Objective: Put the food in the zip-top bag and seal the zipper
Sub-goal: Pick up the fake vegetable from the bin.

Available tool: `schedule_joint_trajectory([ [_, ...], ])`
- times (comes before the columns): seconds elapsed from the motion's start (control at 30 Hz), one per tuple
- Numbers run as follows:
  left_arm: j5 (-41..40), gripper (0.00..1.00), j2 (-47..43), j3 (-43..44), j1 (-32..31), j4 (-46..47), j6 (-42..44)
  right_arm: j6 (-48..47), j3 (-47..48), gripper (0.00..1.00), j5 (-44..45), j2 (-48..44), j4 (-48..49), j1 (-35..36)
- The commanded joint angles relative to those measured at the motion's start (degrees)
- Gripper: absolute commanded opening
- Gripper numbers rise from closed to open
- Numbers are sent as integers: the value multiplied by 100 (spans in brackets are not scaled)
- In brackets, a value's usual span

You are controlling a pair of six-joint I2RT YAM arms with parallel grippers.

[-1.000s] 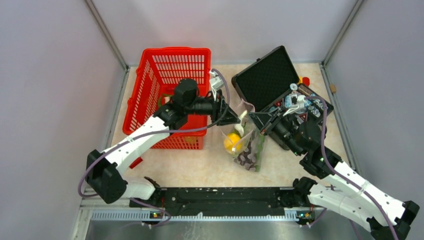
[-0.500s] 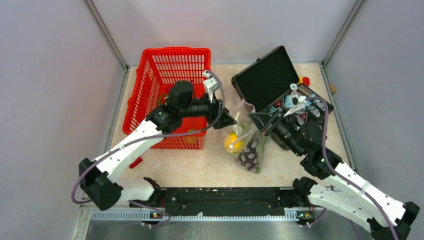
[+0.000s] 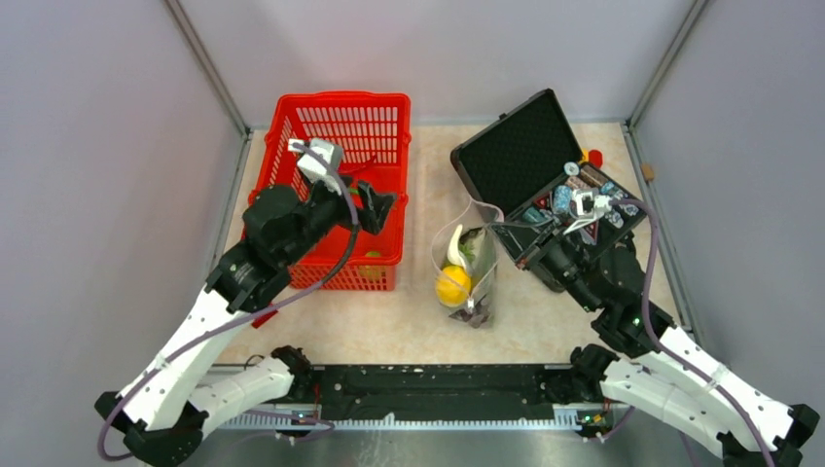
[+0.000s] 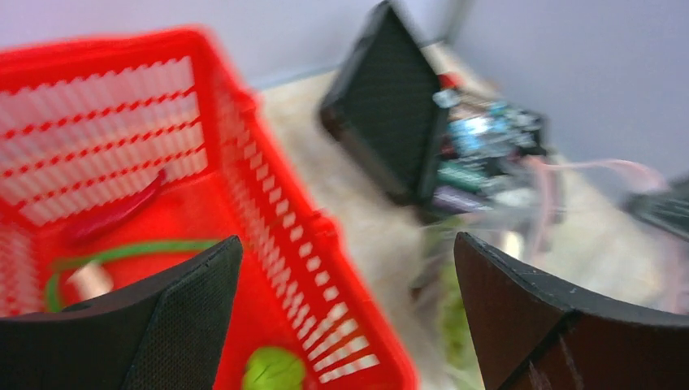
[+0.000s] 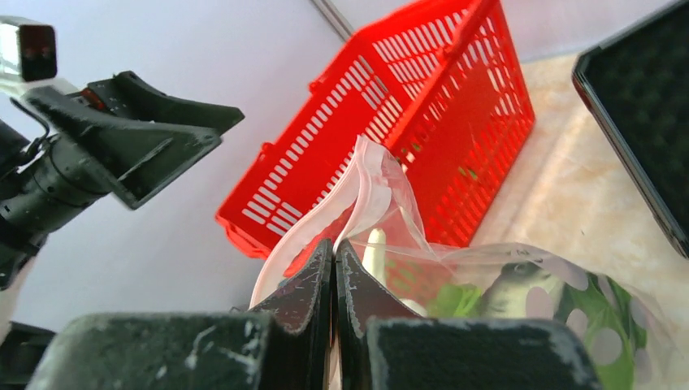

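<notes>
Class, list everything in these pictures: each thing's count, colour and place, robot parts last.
basket: one, red, far left of table.
lime: one, green, inside basket.
case: one, black, open, far right.
gadgets: several, mixed colours, in case.
bag: one, clear with pale dots, between basket and case.
lemon: one, yellow, inside bag.
table: one, beige, under everything.
left pincer: one, black, open above basket.
right pincer: one, black, shut on bag's mouth.

One basket (image 3: 340, 97), one bag (image 3: 484, 261), one case (image 3: 514, 148)
</notes>
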Motion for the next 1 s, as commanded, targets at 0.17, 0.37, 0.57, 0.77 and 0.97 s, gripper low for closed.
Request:
schedule_joint_trajectory([
  [0.17, -1358, 99, 1319, 148, 966, -1969, -882, 247, 379, 0, 381, 79, 259, 15],
  [0.37, -391, 99, 1558, -316, 1612, -1835, -843, 239, 311, 0, 420, -77, 276, 20],
  [0.57, 153, 99, 2103, -426, 1702, -1919, -653, 245, 263, 0, 400, -74, 368, 22],
  [0.77, 1225, 99, 2716, -517, 2076, -1888, -605, 250, 296, 0, 377, -44, 303, 19],
  [0.97, 1373, 99, 3170, -517, 2226, -2026, -415, 229, 283, 0, 429, -76, 274, 15],
])
